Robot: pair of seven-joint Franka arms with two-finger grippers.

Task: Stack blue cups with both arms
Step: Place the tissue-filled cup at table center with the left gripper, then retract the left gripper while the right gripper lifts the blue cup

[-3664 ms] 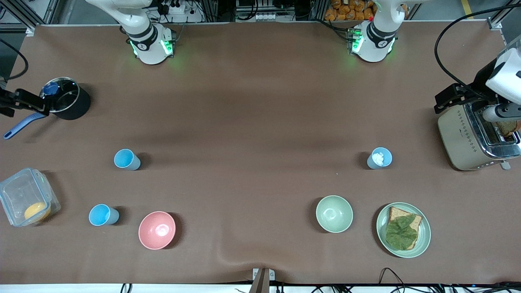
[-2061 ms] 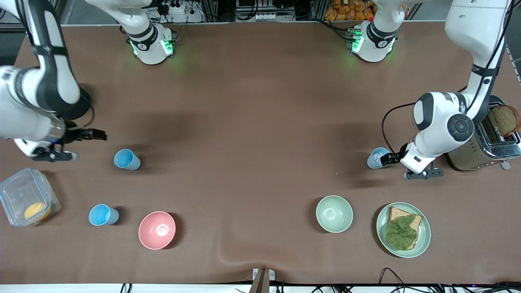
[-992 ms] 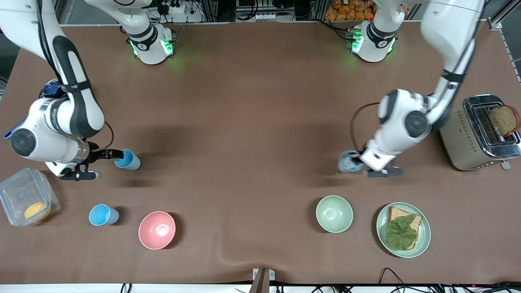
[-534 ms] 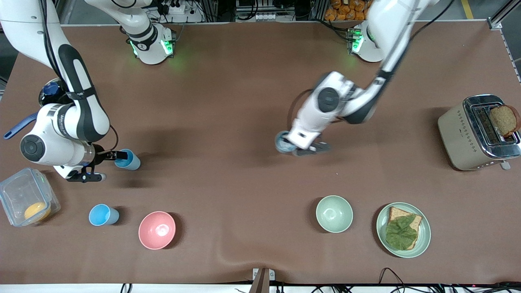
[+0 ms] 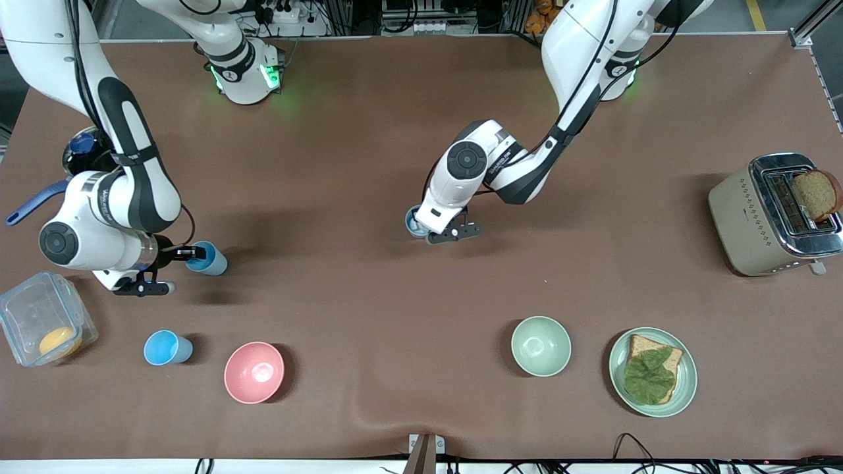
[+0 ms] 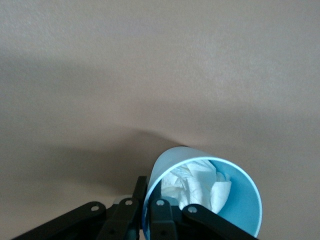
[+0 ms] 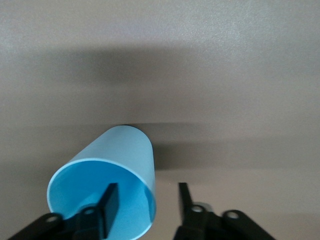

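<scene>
A grey-blue cup with crumpled white paper in it is pinched by its rim in my left gripper, low over the middle of the table. In the left wrist view, one finger is inside the cup and one outside, with the gripper shut on the wall. My right gripper is open at a sky-blue cup standing near the right arm's end. In the right wrist view, the gripper straddles that cup's wall. A second sky-blue cup stands nearer the front camera.
A pink bowl sits beside the second sky-blue cup. A pale green bowl and a plate with bread and lettuce sit toward the left arm's end. A toaster, a clear container and a black pot stand at the table's ends.
My left arm has carried the grey-blue cup from near the toaster to the table's middle. My right gripper has edged onto the sky-blue cup's rim.
</scene>
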